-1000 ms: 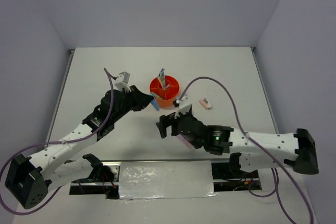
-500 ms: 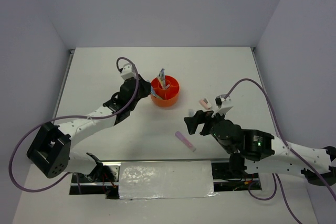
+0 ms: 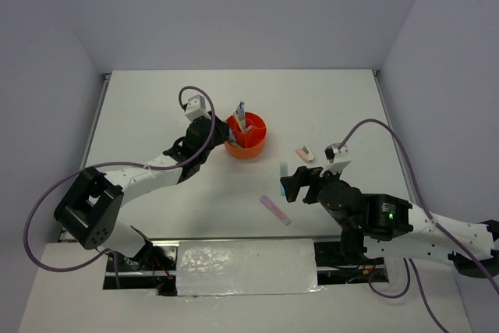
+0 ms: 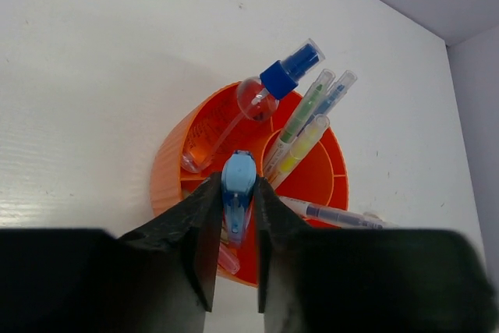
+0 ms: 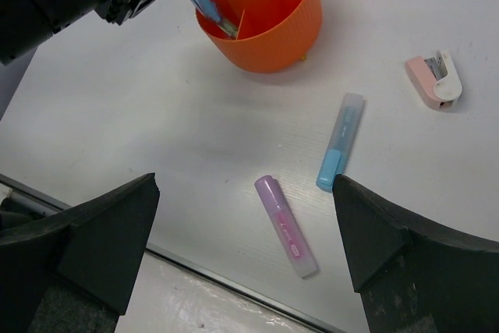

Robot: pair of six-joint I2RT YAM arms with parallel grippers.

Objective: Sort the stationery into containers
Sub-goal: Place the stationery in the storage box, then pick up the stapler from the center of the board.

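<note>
The round orange organiser (image 3: 248,150) stands mid-table, also in the left wrist view (image 4: 168,169) and the right wrist view (image 5: 273,37). It holds a small spray bottle (image 4: 253,95), several highlighters (image 4: 300,126) and a pen (image 4: 327,214). My left gripper (image 3: 221,139) is shut on a blue stubby item (image 4: 236,185), its end over the organiser's near compartment. My right gripper (image 3: 290,187) is open and empty above the table (image 5: 245,181). A pink marker (image 5: 285,226), a blue marker (image 5: 341,142) and a pink-white mini stapler lie on the table.
The pink marker (image 3: 274,210) lies close to the table's front edge, where a metal strip (image 3: 245,267) runs. The blue marker (image 3: 284,170) and mini stapler lie right of the organiser. Grey walls enclose the table.
My left gripper has carried the blue item up to the organiser's left rim. My right gripper has left the pink marker on the table and drawn back right; the blue marker now shows.
</note>
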